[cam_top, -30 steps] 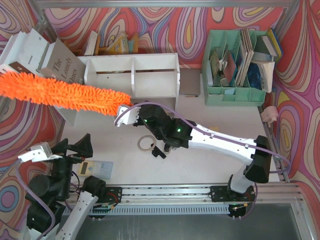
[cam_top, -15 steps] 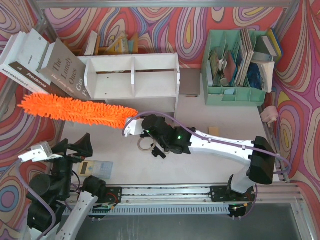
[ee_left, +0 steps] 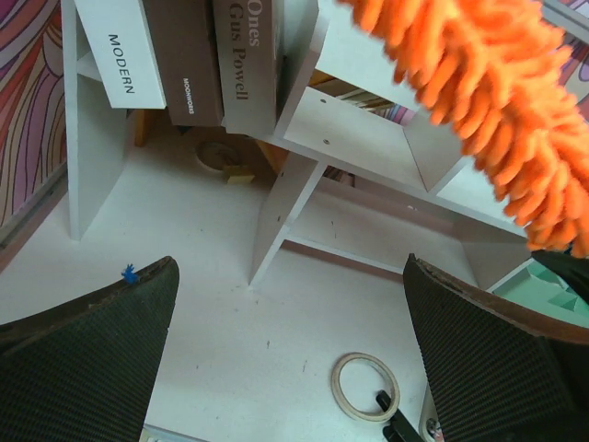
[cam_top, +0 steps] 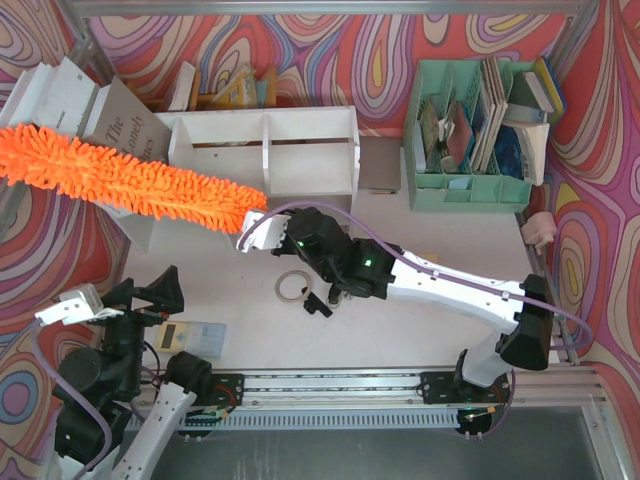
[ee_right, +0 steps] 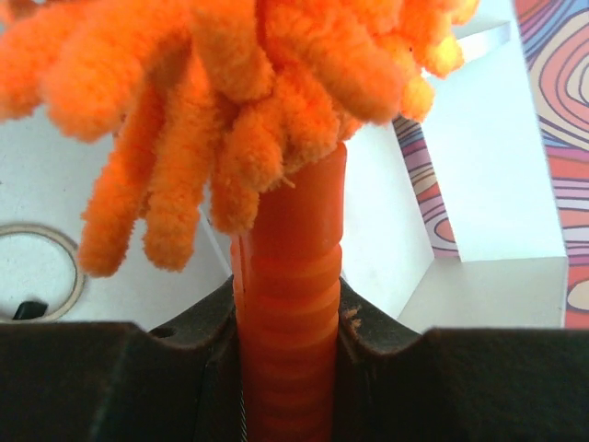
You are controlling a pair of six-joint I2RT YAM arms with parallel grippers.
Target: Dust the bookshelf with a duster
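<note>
The white bookshelf (cam_top: pixel 265 150) lies at the back of the table, its divider in the middle. The fluffy orange duster (cam_top: pixel 130 180) stretches left from my right gripper (cam_top: pixel 255 232), crossing the shelf's left end, with its tip over the leaning books (cam_top: pixel 90 115). In the right wrist view the right gripper (ee_right: pixel 287 313) is shut on the ribbed orange handle (ee_right: pixel 290 276). My left gripper (cam_top: pixel 145 292) hovers open near the front left, holding nothing. In the left wrist view the left gripper (ee_left: pixel 290 276) faces the bookshelf (ee_left: pixel 368 129), with the duster (ee_left: pixel 497 101) at the upper right.
A mint green organiser (cam_top: pixel 470 130) full of books stands at the back right. A tape ring (cam_top: pixel 291 287) and a small black object (cam_top: pixel 320 303) lie under the right arm. A flat pale device (cam_top: pixel 190 337) rests by the left arm.
The duster head swung down toward the front of the table, then swept back up and left across the shelf's left end. The left arm has not moved.
</note>
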